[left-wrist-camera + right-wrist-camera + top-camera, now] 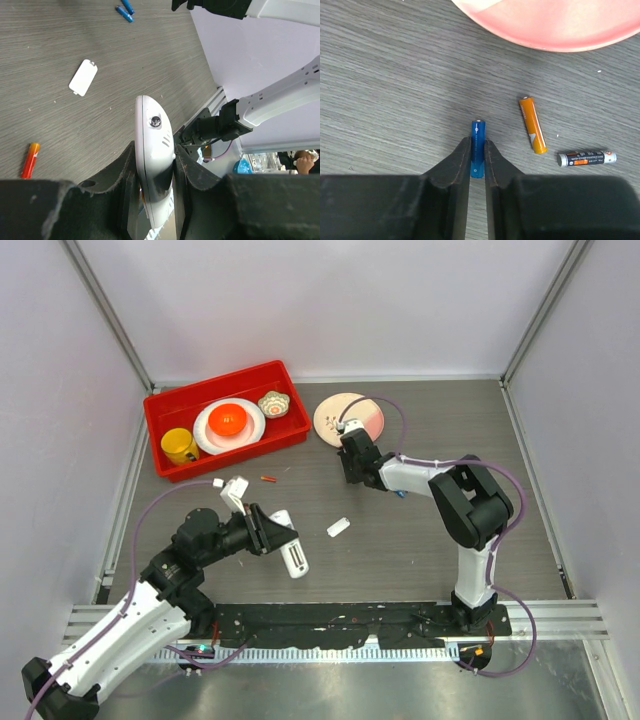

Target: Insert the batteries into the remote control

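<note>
The white remote control (152, 150) stands on edge between the jaws of my left gripper (155, 167), which is shut on it; the top view shows it left of centre, as remote control (295, 558) in my left gripper (283, 537). My right gripper (477, 152) is shut on a blue battery (477, 145) lying on the table just below the pink plate (555, 25). An orange battery (533, 125) and a black one (586, 158) lie to its right. In the left wrist view, two more blue batteries (125, 10) and an orange-red battery (29, 160) lie loose.
A loose white cover piece (338, 527) lies between the arms. A red bin (160, 410) at the back left holds a yellow mug (180, 446), a white plate (205, 430) and a small bowl (273, 404). The pink plate (350, 418) sits behind my right gripper (352, 475).
</note>
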You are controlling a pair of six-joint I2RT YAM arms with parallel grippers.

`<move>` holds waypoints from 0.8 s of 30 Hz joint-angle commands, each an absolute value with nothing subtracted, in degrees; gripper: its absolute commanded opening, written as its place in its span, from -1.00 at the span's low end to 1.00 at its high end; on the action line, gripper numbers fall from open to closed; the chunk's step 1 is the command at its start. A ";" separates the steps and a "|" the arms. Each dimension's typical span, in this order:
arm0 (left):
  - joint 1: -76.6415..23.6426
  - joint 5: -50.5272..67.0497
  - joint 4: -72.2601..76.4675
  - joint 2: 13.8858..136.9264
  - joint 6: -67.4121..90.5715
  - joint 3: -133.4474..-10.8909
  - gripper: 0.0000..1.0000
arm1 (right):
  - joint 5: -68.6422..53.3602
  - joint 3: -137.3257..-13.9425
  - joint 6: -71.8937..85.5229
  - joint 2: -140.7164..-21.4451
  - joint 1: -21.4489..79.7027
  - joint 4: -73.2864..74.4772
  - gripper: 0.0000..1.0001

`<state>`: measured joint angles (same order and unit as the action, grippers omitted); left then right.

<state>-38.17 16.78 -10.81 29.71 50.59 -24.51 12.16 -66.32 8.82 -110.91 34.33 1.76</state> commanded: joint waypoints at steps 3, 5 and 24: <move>-37.79 19.60 -0.71 30.14 52.11 -22.68 -1.00 | 13.80 -63.11 13.78 -105.65 34.28 4.83 -0.89; -37.62 19.95 3.22 30.32 53.43 -21.02 -1.00 | 13.62 -60.39 15.55 -101.70 34.45 4.48 -0.98; -37.53 18.20 29.53 28.21 60.03 -8.62 -1.00 | 12.13 -46.58 20.74 -84.64 36.47 5.01 -0.99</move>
